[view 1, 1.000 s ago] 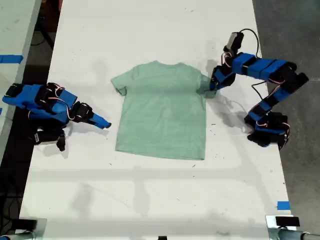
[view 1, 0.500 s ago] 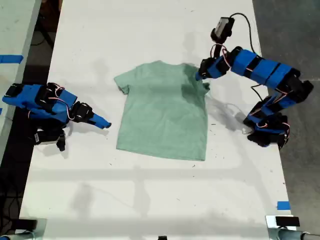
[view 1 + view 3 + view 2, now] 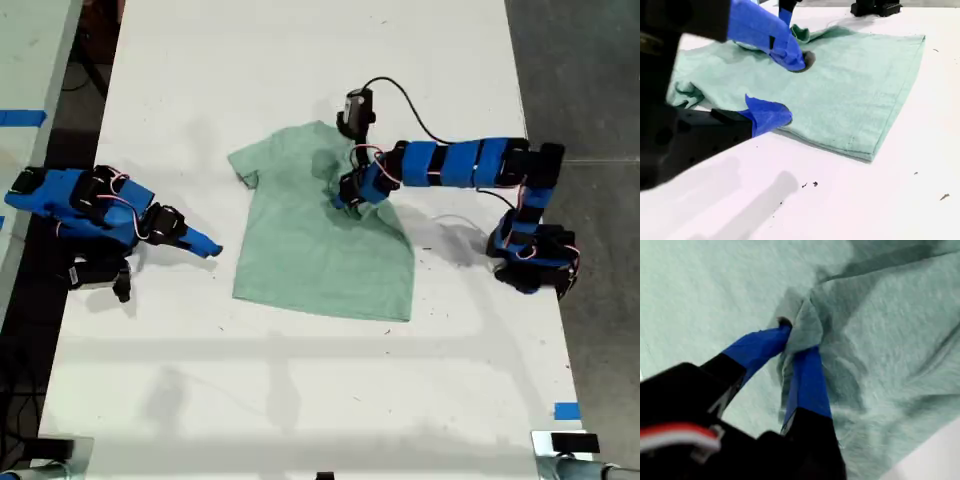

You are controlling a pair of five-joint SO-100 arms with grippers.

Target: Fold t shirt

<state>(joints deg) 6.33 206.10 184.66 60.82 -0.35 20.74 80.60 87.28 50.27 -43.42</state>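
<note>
A: Where's the t shirt (image 3: 310,240)?
B: Mid table. My first gripper (image 3: 799,340) pinches its sleeve, over the chest. My second gripper (image 3: 782,90) hangs open, exterior view's left.
A: Risk?
B: Cloth may slip, bunching the fold.

Bright even overhead light, soft shadows, first wrist view blurred
</note>
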